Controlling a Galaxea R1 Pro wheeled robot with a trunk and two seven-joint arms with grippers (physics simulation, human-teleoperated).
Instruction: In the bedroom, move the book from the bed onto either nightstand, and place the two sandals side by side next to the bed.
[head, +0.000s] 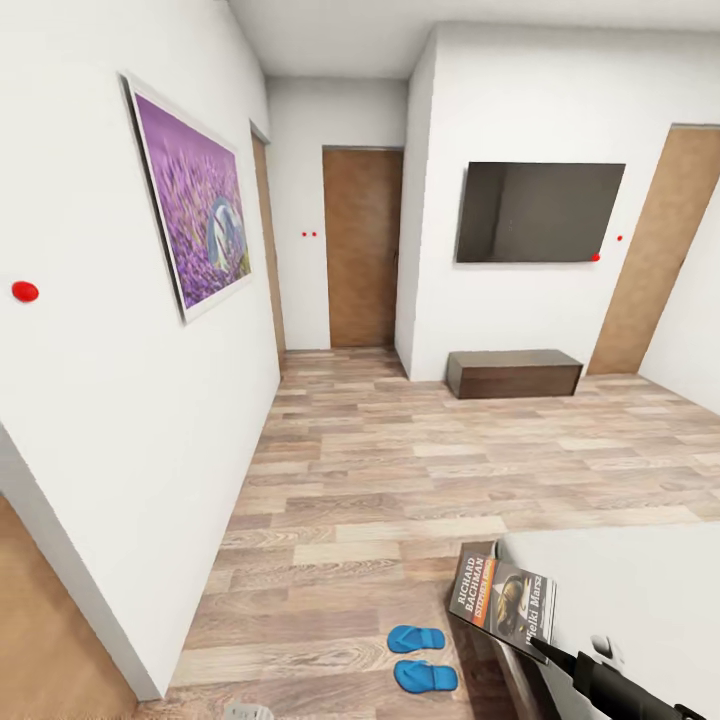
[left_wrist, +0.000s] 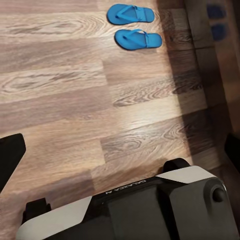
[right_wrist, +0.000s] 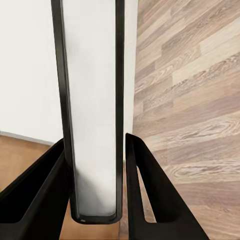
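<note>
The book (head: 503, 600), dark-covered with an orange band, hovers over the corner of the bed (head: 640, 580), whose off-white mattress fills the lower right of the head view. My right gripper (head: 562, 655) is shut on its near edge. In the right wrist view the book's white page edge (right_wrist: 92, 100) stands clamped between the black fingers (right_wrist: 150, 195). Two blue sandals (head: 415, 638) (head: 425, 676) lie side by side on the wood floor just left of the bed corner, and also show as a pair (left_wrist: 131, 13) (left_wrist: 138, 38) in the left wrist view. My left gripper (left_wrist: 120, 155) is open over bare floor. The nightstand is out of view.
A white wall with a purple painting (head: 195, 200) runs along the left. Ahead are a wall-mounted TV (head: 538, 212), a low dark cabinet (head: 513, 373) under it, and brown doors (head: 362, 245). The dark bed frame (left_wrist: 200, 30) borders the sandals. My base (left_wrist: 150, 205) shows below the left wrist.
</note>
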